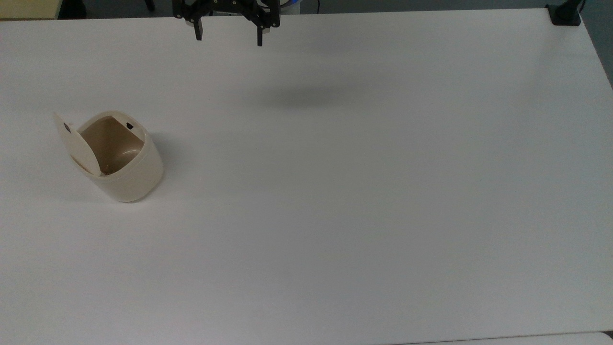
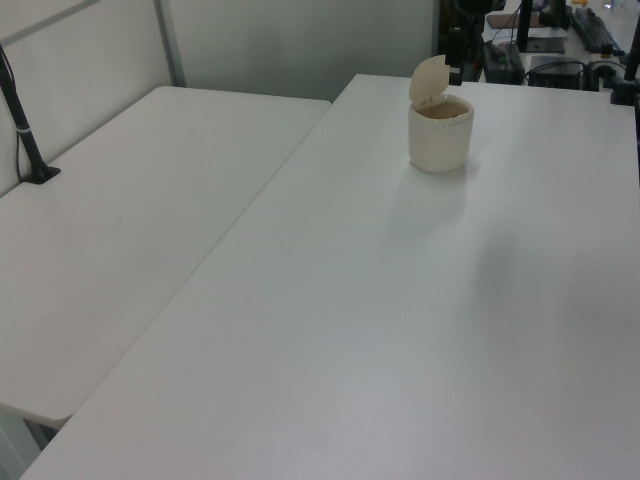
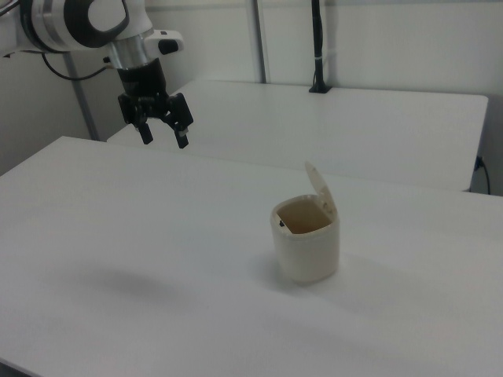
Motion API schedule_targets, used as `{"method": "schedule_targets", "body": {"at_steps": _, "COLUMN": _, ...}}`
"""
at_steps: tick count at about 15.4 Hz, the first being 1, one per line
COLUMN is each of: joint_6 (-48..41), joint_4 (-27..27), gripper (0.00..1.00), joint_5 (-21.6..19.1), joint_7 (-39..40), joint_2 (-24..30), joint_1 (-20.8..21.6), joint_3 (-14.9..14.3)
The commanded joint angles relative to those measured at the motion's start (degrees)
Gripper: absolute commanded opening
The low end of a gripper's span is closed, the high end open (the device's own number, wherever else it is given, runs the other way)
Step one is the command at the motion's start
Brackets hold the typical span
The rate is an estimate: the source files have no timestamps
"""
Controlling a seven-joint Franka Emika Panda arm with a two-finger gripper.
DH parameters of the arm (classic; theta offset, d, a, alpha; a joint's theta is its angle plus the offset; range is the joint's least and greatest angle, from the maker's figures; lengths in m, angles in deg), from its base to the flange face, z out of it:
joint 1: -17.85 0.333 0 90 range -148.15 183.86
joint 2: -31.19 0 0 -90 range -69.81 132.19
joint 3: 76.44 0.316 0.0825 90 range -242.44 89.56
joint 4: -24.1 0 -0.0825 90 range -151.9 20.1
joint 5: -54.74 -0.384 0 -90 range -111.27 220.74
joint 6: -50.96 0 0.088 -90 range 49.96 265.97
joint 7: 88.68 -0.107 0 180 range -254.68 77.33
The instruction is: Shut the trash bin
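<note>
The cream-beige trash bin (image 1: 125, 165) stands on the white table (image 1: 335, 191) toward the top view's left, its hinged lid (image 1: 76, 143) raised upright and its tan inside showing. In the left view the trash bin (image 2: 440, 133) is at the far end of the table, and in the right view the trash bin (image 3: 307, 245) is right of centre with its lid (image 3: 321, 189) tipped back. My gripper (image 1: 229, 37) hangs open high over the table's top edge in the top view, far from the bin. In the right view my gripper (image 3: 164, 137) is at the upper left, holding nothing.
A second white table (image 2: 110, 240) adjoins on the left view's left, with a black post clamped to it (image 2: 25, 130). A black clamp (image 1: 565, 17) sits at the top view's upper right corner. Monitors and cables (image 2: 540, 50) stand beyond the far edge in the left view.
</note>
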Motion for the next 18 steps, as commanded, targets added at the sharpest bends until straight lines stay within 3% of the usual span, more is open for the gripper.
{"method": "schedule_targets", "body": {"at_steps": 1, "joint_6": -0.4, "joint_4": -0.7, "gripper": 1.0, "joint_5": -0.3, "joint_7": 1.4, "joint_2": 0.6, "joint_1": 0.4, "joint_3": -0.2}}
{"method": "schedule_targets", "body": {"at_steps": 17, "joint_6": -0.5, "joint_4": -0.9, "gripper": 1.0, "joint_5": -0.2, "joint_7": 1.5, "joint_2": -0.4, "joint_1": 1.6, "joint_3": -0.1}}
{"method": "schedule_targets", "body": {"at_steps": 18, "joint_6": -0.5, "joint_4": -0.8, "gripper": 0.92, "joint_5": -0.1, "joint_7": 1.5, "joint_2": -0.4, "joint_1": 1.6, "joint_3": -0.1}}
